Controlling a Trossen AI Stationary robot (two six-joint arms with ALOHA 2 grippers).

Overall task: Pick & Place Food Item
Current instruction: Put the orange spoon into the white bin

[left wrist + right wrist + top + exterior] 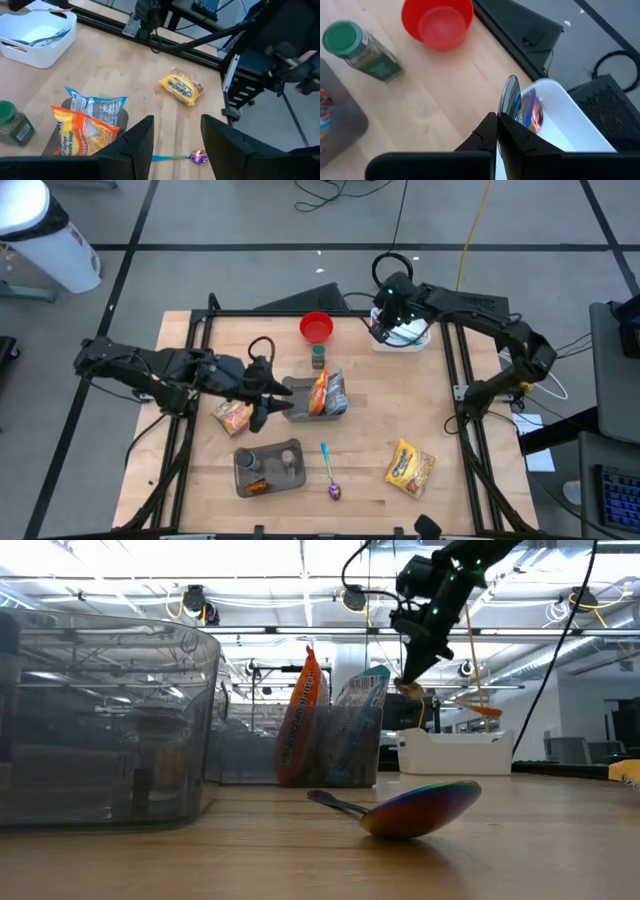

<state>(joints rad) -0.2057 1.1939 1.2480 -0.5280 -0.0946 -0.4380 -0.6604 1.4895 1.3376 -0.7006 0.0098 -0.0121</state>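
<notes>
My right pincer [497, 131] hangs over the white bin [405, 338] at the upper right of the worktop [380, 410] in the high view, pressed together on a thin shiny spoon [510, 100] whose bowl sticks up beyond the tips, just above the bin's near rim. My left pincer [176, 142] hovers at centre left of the high view, fingers spread and empty, just beside the grey tray [298, 392] at the middle that holds two upright packets, an orange soup packet [82, 134] and a blue one [95, 104]. As I judge it, those two food items are already placed. Still loose on the worktop are a noodle packet [232, 416] left of centre, under my left arm, and a yellow noodle packet [410, 467] at the lower right. A second spoon [330, 475] lies at lower centre. So roughly half the food remains to be moved, and the spoon I hold is not yet let go
</notes>
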